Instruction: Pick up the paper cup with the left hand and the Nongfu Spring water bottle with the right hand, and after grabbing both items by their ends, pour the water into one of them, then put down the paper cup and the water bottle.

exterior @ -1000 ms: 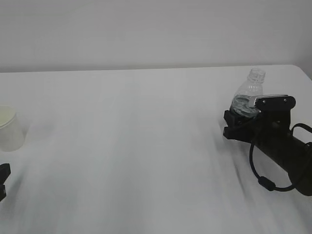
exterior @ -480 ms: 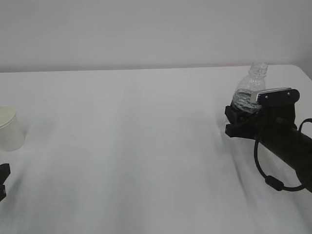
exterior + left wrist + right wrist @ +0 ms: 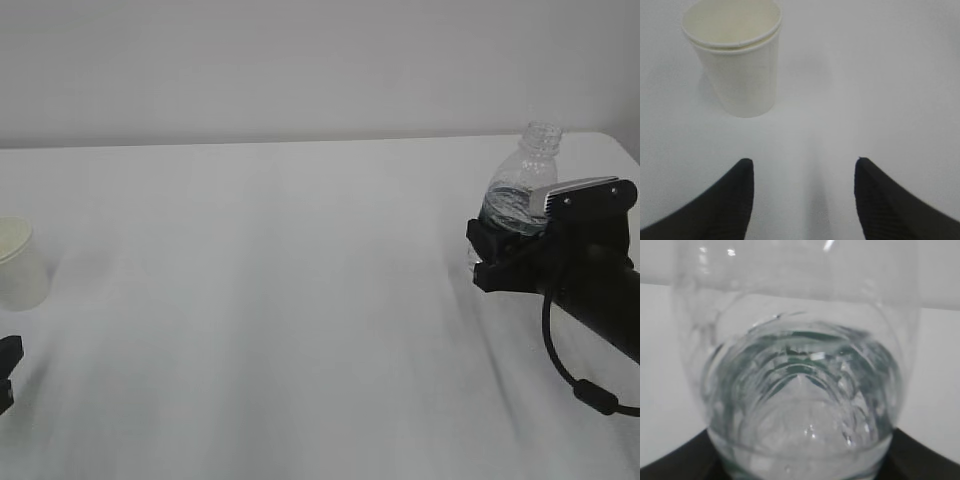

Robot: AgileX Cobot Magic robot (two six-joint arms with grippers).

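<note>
R. gripper (image 3: 492, 258) clamps Nongfu Spring water bottle (image 3: 522, 190) low, upright so water stays in, at bench (image 3: 300, 300) right; L. gripper (image 3: 802, 192), fingers apart, faces paper cup (image 3: 737, 60) w/o contact.

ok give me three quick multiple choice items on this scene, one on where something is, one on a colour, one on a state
1. Where is the paper cup in the exterior view?
A. far left of the table
B. centre
C. beside the bottle

2. What colour is the cup's outside?
A. red
B. white
C. blue

3. What is the left end effector doing?
A. gripping the cup
B. open, short of the cup
C. holding the bottle

Answers:
1. A, it stands at the left edge, far from the water bottle.
2. B, its wall is plain white in the left wrist view.
3. B, bare table shows between its fingers and the cup.
</note>
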